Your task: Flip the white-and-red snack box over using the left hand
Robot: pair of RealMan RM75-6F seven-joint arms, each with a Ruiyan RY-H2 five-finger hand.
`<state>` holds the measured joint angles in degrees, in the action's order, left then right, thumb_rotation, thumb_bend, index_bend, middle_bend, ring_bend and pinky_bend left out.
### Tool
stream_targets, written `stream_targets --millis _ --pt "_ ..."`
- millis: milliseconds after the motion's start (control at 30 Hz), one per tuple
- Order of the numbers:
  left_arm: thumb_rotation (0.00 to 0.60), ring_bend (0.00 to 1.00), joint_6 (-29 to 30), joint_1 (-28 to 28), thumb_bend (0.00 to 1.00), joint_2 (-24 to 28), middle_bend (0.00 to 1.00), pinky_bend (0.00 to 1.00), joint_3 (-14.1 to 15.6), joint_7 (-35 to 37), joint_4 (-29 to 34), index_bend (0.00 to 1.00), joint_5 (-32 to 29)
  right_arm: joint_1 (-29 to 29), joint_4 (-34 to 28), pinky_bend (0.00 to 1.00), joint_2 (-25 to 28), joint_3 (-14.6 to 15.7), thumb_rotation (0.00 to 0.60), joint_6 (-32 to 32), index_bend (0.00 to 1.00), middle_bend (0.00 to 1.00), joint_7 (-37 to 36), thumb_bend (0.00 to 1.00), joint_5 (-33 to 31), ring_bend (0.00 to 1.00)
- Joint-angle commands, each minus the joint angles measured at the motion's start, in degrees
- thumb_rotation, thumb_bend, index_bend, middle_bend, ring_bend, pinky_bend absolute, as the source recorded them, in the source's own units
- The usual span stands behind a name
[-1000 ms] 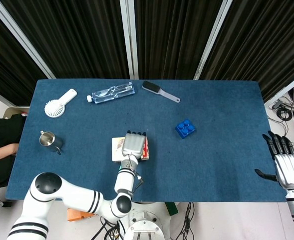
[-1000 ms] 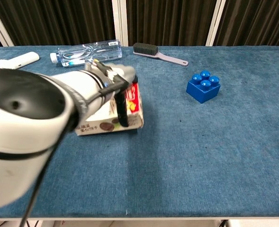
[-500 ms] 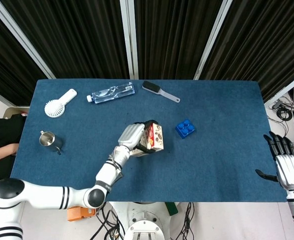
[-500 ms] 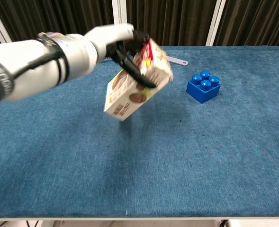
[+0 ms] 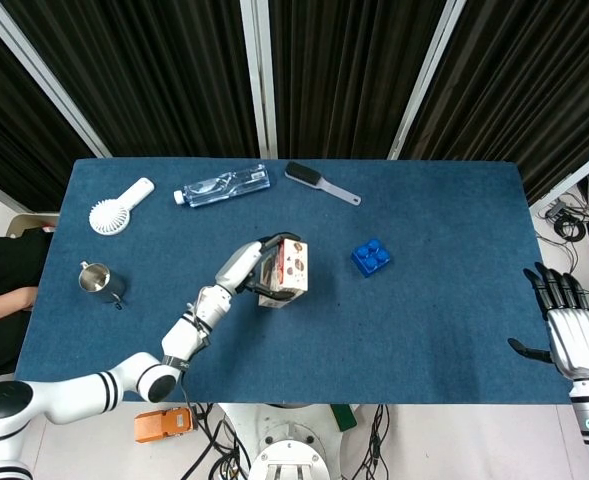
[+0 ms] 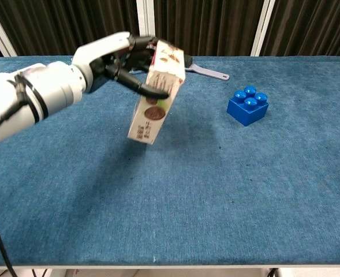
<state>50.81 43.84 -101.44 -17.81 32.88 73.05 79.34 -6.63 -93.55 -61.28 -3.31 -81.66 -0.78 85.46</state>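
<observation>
My left hand [image 5: 244,266] [image 6: 115,59] grips the white-and-red snack box [image 5: 286,272] [image 6: 156,95] by its upper end. The box hangs tilted in the air above the blue table [image 5: 434,300], its printed cookie face turned toward the chest camera and its lower end just off the cloth. Dark fingers [image 6: 149,90] wrap across the box's front. My right hand [image 5: 578,338] hovers past the table's right edge, fingers spread and holding nothing.
A blue toy brick [image 5: 372,257] [image 6: 248,105] sits right of the box. A water bottle [image 5: 221,186], a hairbrush [image 5: 319,182] and a white handheld fan [image 5: 118,207] lie along the far side. A metal cup [image 5: 98,281] stands at the left.
The left hand has lifted the box from lying flat on the table and turned it more upright, drawing it slightly left since half a second ago. The right hand has stayed put.
</observation>
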Motion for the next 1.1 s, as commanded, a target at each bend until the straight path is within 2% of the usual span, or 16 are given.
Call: stream_targets --millis 33,233,367,633,933,1100 --pt "0.600 0.21 0.8 0.1 0.02 -2.4 0.33 0.13 1.9 3.6 -4.5 0.33 1.7 0.1 -0.2 0.00 0.0 0.0 0.600 0.0 0.00 0.00 0.2 0.17 -0.1 0.00" --pt "0.600 0.21 1.4 0.5 0.00 -2.9 0.32 0.11 3.0 5.1 -7.9 0.33 1.9 0.1 -0.6 0.00 -0.1 -0.1 0.600 -0.2 0.00 0.00 0.7 0.18 -0.2 0.00" --pt "0.600 0.16 1.4 0.3 0.00 -1.8 0.26 0.08 3.8 5.7 -8.4 0.30 2.0 0.1 -0.8 0.00 0.0 -0.2 0.600 -0.3 0.00 0.00 0.8 0.18 -0.1 0.00" --pt "0.600 0.01 2.6 -0.3 0.00 0.9 0.06 0.03 5.7 2.8 -7.4 0.01 2.5 0.3 -0.8 0.00 0.0 -0.2 0.600 -0.8 0.00 0.00 0.6 0.17 0.2 0.00" --pt "0.600 0.00 3.0 -1.0 0.00 4.2 0.00 0.01 6.3 -2.8 -3.7 0.00 1.1 0.4 -0.9 0.00 0.0 -0.1 0.600 -1.1 0.00 0.00 0.3 0.17 0.7 0.00" --pt "0.600 0.00 3.6 -1.6 0.00 8.1 0.00 0.00 6.6 -10.1 0.6 0.00 0.3 0.5 -0.7 0.00 0.0 -0.1 0.600 -1.3 0.00 0.00 0.0 0.17 0.9 0.00"
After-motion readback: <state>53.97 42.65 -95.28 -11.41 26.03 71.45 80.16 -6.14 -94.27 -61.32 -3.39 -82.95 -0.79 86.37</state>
